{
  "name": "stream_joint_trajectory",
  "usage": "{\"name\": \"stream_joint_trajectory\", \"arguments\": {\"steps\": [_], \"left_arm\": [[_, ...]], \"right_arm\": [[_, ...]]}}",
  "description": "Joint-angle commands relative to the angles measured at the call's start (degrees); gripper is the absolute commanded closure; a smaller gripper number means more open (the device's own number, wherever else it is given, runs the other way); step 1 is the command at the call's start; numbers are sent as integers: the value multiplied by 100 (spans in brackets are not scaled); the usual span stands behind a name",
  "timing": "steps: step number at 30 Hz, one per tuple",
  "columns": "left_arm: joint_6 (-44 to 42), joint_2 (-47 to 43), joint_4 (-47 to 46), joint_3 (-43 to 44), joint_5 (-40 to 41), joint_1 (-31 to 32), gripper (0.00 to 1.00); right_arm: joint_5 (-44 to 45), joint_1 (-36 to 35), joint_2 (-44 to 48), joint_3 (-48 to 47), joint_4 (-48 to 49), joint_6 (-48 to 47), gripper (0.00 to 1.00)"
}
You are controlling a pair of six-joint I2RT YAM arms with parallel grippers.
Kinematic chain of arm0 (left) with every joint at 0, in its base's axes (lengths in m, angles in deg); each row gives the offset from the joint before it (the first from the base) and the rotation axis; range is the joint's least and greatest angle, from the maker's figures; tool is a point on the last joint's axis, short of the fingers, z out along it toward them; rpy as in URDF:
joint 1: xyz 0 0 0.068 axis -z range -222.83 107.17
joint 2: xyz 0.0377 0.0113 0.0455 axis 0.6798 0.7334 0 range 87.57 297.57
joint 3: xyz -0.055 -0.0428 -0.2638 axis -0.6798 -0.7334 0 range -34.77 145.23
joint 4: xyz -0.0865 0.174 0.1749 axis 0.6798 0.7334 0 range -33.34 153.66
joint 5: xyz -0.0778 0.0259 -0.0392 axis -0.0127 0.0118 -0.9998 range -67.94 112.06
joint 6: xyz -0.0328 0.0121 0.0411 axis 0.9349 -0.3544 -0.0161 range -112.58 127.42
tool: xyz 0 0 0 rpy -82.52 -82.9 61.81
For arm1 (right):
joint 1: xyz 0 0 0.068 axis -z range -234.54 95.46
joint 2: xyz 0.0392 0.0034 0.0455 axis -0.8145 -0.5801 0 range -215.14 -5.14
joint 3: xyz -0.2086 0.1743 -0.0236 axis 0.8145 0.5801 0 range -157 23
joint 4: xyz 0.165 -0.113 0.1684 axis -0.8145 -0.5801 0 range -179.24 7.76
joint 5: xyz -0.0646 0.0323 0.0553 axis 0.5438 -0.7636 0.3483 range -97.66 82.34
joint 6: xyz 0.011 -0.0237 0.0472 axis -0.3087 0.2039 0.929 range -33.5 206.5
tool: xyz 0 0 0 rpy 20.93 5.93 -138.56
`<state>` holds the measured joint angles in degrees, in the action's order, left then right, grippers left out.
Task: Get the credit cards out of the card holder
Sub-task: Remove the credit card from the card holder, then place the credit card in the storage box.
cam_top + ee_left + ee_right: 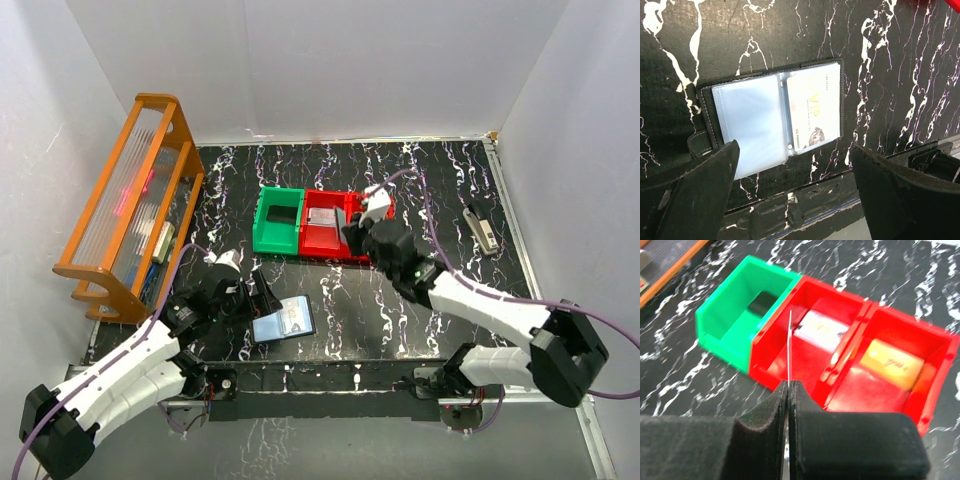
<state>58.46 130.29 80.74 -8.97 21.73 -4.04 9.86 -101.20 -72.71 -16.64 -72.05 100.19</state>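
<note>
The card holder (283,322) lies open on the black marble table near the front edge. In the left wrist view its left light-blue panel (747,125) is empty and its right panel holds a pale VIP card (812,112). My left gripper (794,152) is open and empty, just left of and behind the holder; it also shows in the top view (255,295). My right gripper (789,385) is shut on a thin card (790,347) seen edge-on, held over the middle red bin (775,347). It also shows in the top view (352,238).
A green bin (725,320) holds a black card (762,304). The middle red bin holds a white card (820,330); the right red bin (935,385) holds a yellow card (892,362). An orange rack (130,200) stands at left. A small grey object (483,232) lies at right.
</note>
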Motion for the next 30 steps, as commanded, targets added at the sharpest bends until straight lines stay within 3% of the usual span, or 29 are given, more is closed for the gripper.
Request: {"name": "stream_joint_trajectory", "arguments": {"steps": [1, 8, 12, 20, 30], "left_arm": [[-48, -185, 377, 79, 122, 6, 2], [-82, -377, 610, 242, 333, 7, 1], [-136, -355, 693, 347, 370, 6, 1], [-212, -259, 758, 470, 398, 6, 1], [-279, -156, 893, 587, 321, 6, 1]], "right_arm": [[-1097, 767, -494, -822, 39, -922, 100], [-1727, 779, -1704, -1860, -474, -2845, 100], [-1254, 738, -2220, -2346, -804, -3707, 100], [-940, 706, -3336, -3364, -1570, -4789, 100], [-520, 708, -4227, -3952, -1528, -5854, 100]]}}
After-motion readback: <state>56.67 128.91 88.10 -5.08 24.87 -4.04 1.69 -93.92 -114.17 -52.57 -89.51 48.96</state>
